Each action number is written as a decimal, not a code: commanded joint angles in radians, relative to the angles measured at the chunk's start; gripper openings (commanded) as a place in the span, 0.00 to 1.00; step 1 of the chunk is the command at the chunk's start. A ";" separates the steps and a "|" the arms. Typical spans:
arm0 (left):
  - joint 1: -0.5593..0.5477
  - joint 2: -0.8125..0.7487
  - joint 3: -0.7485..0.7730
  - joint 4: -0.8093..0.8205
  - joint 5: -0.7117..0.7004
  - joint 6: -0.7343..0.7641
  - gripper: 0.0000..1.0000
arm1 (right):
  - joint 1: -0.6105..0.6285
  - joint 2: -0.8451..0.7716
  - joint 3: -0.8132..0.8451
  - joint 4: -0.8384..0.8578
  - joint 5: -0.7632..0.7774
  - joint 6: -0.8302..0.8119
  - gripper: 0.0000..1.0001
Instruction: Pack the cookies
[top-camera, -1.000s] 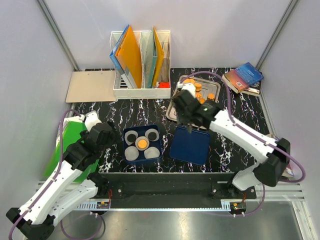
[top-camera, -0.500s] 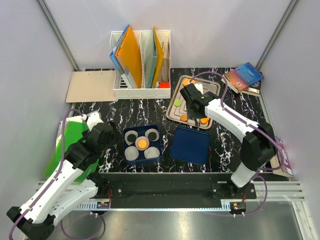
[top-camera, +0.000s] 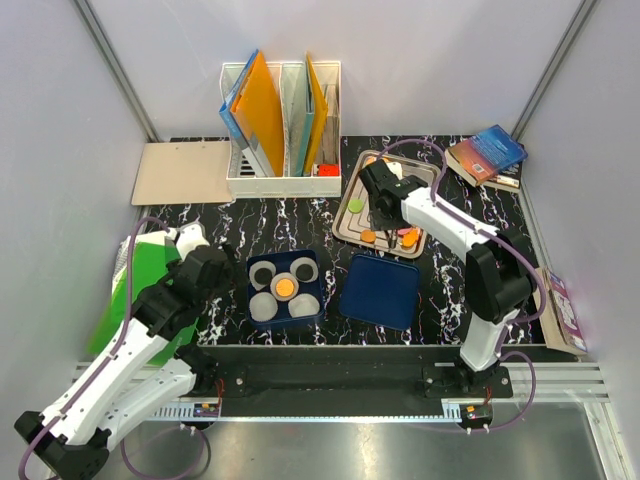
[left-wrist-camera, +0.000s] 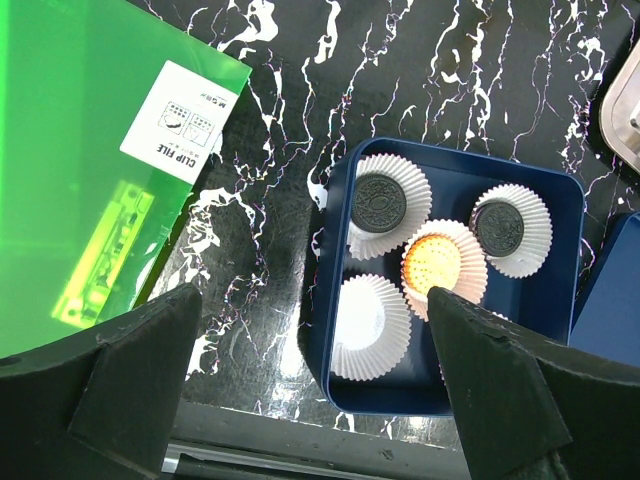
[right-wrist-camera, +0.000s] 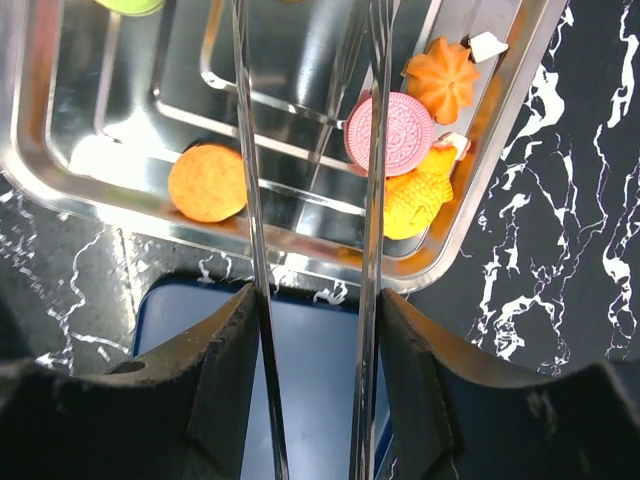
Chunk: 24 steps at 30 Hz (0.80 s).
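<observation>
Cookies lie in a steel tray (top-camera: 350, 226): a round orange one (right-wrist-camera: 207, 183), a pink one (right-wrist-camera: 390, 133), an orange flower shape (right-wrist-camera: 441, 78), a yellow fish shape (right-wrist-camera: 415, 205) and a green one (top-camera: 356, 205). My right gripper (top-camera: 385, 203) hangs over the tray, shut on metal tongs (right-wrist-camera: 253, 200). The blades stand apart and their tips are out of view. The blue box (top-camera: 285, 290) holds paper cups with one orange cookie (left-wrist-camera: 432, 262) and two black ones (left-wrist-camera: 378, 200); two cups are empty. My left gripper (left-wrist-camera: 312, 295) is open above the box's left edge.
The blue lid (top-camera: 380, 290) lies right of the box, just in front of the tray. A green clip file (left-wrist-camera: 90, 170) lies at the left. A white file rack (top-camera: 283, 125), a tan board (top-camera: 182, 172) and books (top-camera: 487, 155) stand at the back.
My right arm has come down lower over the tray, tongs still held. The left arm has not moved.
</observation>
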 joint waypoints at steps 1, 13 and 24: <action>0.004 0.013 0.001 0.045 0.013 0.015 0.99 | -0.029 0.027 0.060 0.036 -0.031 -0.015 0.55; 0.002 0.013 -0.002 0.047 0.008 0.013 0.99 | -0.043 0.103 0.128 0.051 -0.069 -0.009 0.53; 0.002 0.005 -0.003 0.045 0.006 0.010 0.99 | -0.052 0.075 0.070 0.049 -0.060 -0.001 0.45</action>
